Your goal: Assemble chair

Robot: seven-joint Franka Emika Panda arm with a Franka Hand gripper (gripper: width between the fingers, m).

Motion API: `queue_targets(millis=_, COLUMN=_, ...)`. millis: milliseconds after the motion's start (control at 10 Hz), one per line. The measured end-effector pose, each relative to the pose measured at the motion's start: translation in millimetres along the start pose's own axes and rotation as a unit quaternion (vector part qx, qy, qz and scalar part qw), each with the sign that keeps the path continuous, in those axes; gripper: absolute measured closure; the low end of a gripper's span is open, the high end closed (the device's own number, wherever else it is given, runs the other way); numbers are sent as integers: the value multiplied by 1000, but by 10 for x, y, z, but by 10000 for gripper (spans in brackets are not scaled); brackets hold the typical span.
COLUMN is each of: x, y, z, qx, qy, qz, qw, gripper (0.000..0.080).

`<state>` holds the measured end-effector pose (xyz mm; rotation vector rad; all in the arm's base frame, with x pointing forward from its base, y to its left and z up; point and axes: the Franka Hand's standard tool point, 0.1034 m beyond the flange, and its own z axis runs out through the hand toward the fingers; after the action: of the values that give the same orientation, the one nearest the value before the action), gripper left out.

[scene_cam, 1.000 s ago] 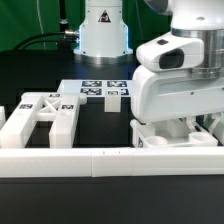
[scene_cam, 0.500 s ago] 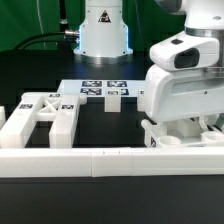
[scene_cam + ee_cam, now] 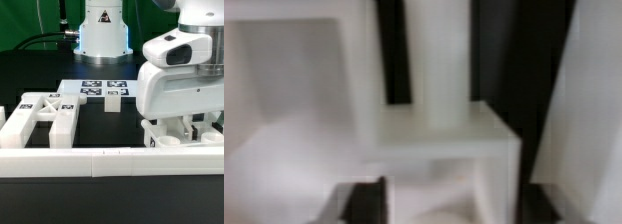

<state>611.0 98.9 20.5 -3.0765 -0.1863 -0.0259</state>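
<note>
My gripper (image 3: 182,130) hangs low at the exterior view's right, over a cluster of white chair parts (image 3: 196,144) just behind the rail. Up close in the wrist view my gripper (image 3: 455,205) has its two dark fingers (image 3: 365,203) standing apart on either side of a blurred white chair part (image 3: 446,140); it looks open around it. A cross-braced white frame (image 3: 40,115) with tags lies at the exterior view's left. A small white leg (image 3: 113,97) stands upright beside the marker board (image 3: 95,89).
A long low white rail (image 3: 100,161) runs across the front of the black table. The arm's white base (image 3: 104,30) stands at the back, with black cables on its left.
The hand swung slightly to the exterior view's right, then back left and a little up. The fingers have come apart. The frame and the small leg have not moved.
</note>
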Motion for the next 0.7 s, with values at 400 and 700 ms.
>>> queue_targets(millis=400, x=-31, y=203, z=-452, qx=1, qy=10, qz=-10, qw=1000, gripper=178)
queue_targets(millis=700, x=-509, y=267, z=-572, qx=-5, qy=14, qz=-1, qw=1000, gripper=151)
